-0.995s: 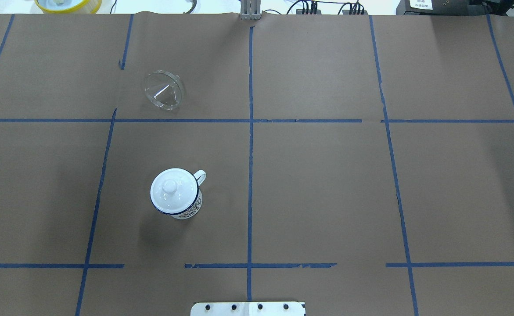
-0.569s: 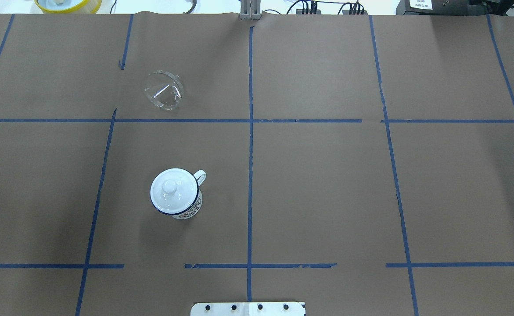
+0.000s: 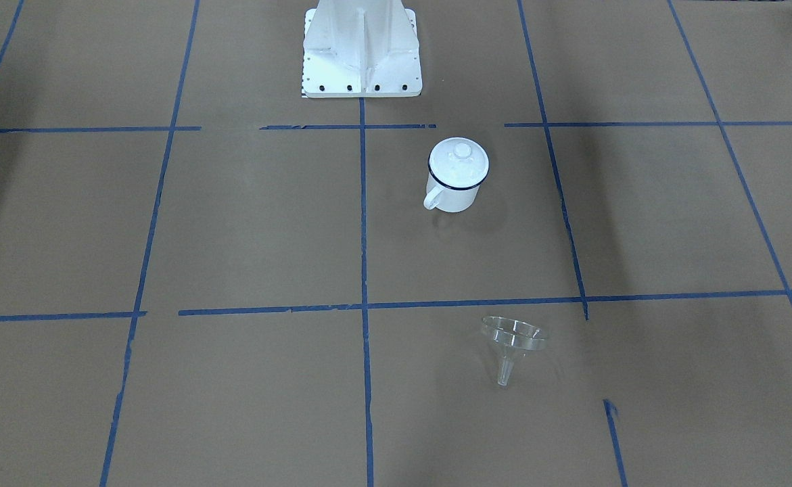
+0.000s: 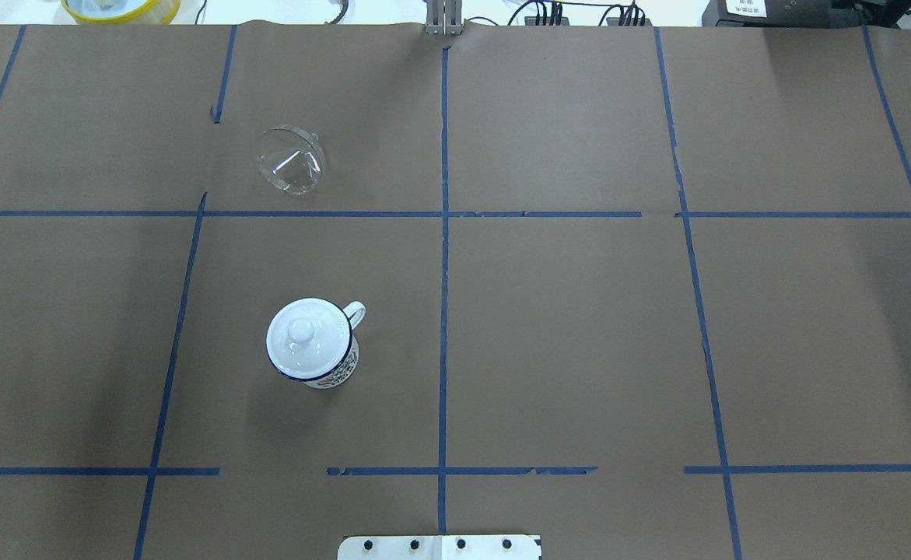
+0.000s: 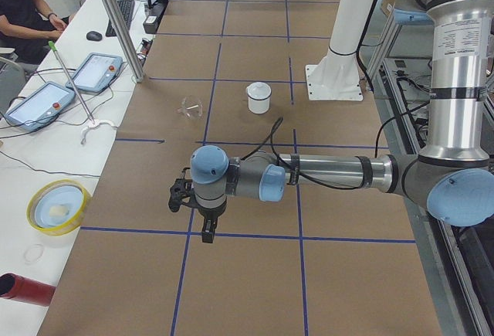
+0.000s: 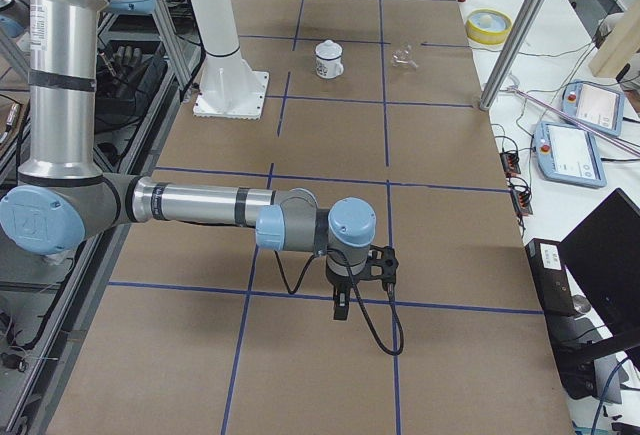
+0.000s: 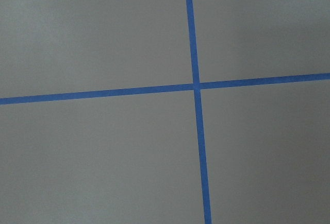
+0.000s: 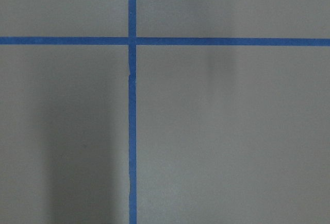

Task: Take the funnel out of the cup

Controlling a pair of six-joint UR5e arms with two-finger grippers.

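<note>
The clear plastic funnel (image 4: 290, 159) lies tipped on the brown table, apart from the cup. It also shows in the front view (image 3: 512, 341), spout towards the camera. The white cup (image 4: 311, 342) with a dark blue rim stands upright, and a white knobbed lid (image 4: 300, 330) covers it. The cup also shows in the front view (image 3: 456, 177). My left gripper (image 5: 207, 232) shows only in the left side view and hangs over the table far from both. My right gripper (image 6: 340, 307) shows only in the right side view, likewise far off. I cannot tell whether either is open or shut.
The robot's white base (image 3: 360, 47) stands at the table's near edge, in front of the cup. A yellow round container (image 4: 120, 8) sits beyond the far edge. Tablets (image 5: 93, 73), a metal pole (image 5: 116, 19) and a seated person (image 5: 23, 4) are at the operators' side.
The funnel lies still. The cup with its lid has not moved.
</note>
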